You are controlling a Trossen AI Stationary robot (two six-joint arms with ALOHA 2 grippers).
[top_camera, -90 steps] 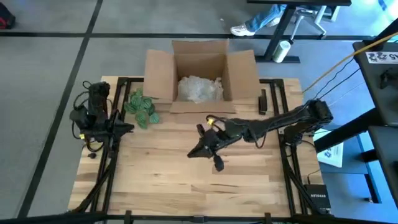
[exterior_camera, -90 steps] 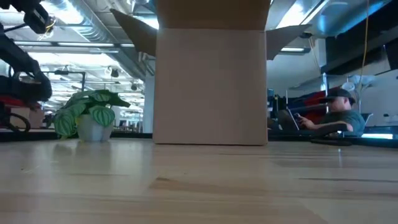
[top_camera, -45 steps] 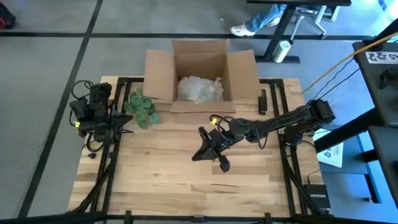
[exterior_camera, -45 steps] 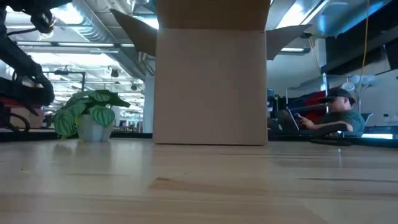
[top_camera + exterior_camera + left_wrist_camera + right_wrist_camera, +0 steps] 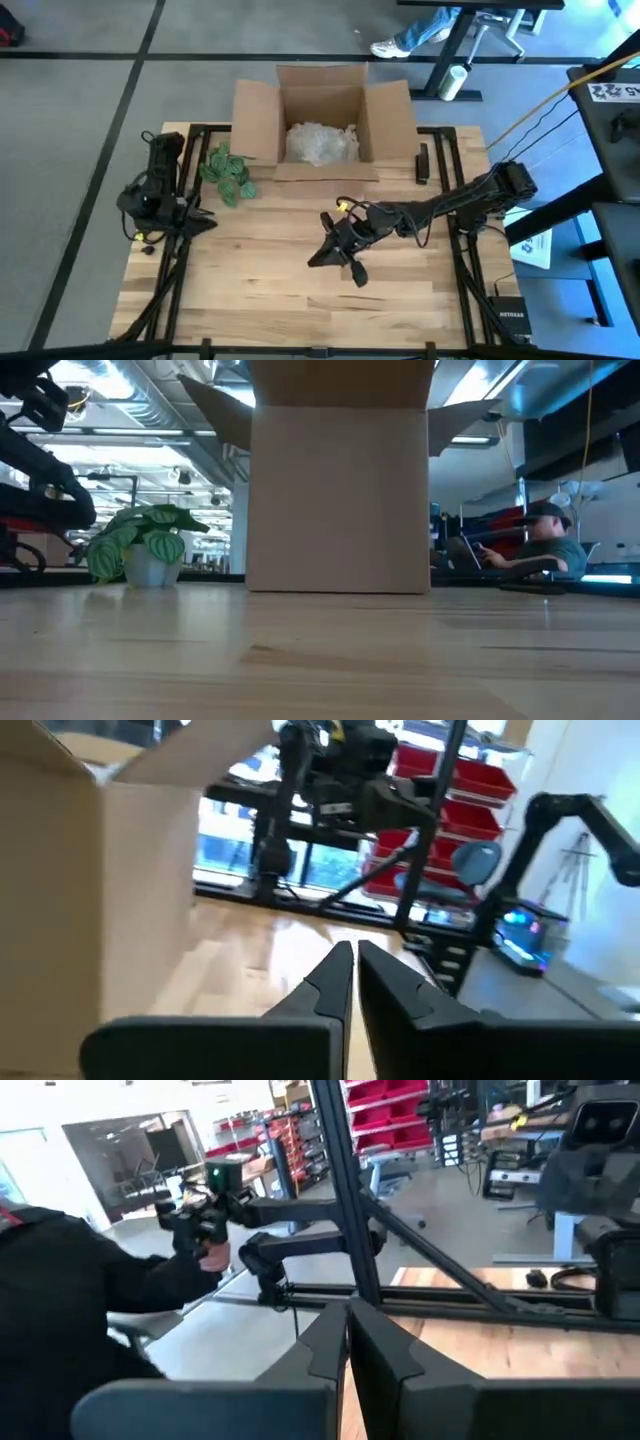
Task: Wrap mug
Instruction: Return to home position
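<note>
**A:** Where's the mug?

**B:** Inside the cardboard box point(image 5: 395, 115), back centre of the table point(image 5: 260, 290). Flaps are open. All that shows from above is a pale bundle of bubble wrap point(image 5: 320, 143) on the box floor; the mug itself is hidden under the wrap.

**A:** Is either arm touching it?

**B:** No. The right gripper point(image 5: 348, 1320) is over the bare wood near the table's middle, in front of the box and apart from it. The arm reaches in from its base at the right edge. On its wrist view the two fingers are pressed nearly together, with nothing between them.

**A:** And the left?

**B:** It's folded up at the left edge of the table. The left gripper point(image 5: 353, 955) points inward across the boards. Its fingers are also drawn close, with only a thin slit between them, and it's empty.

**A:** Anything else on the table?

**B:** A small potted plant point(image 5: 228, 172) just beside the box's left flap, and a small dark object point(image 5: 423, 163) by the right flap; I can't tell what it is.

**A:** And the low camera?

**B:** The box front fills the centre, with the plant to its left. Part of the left arm shows at the far left. A person point(image 5: 545, 540) sits in the room behind, well off the table.
</note>
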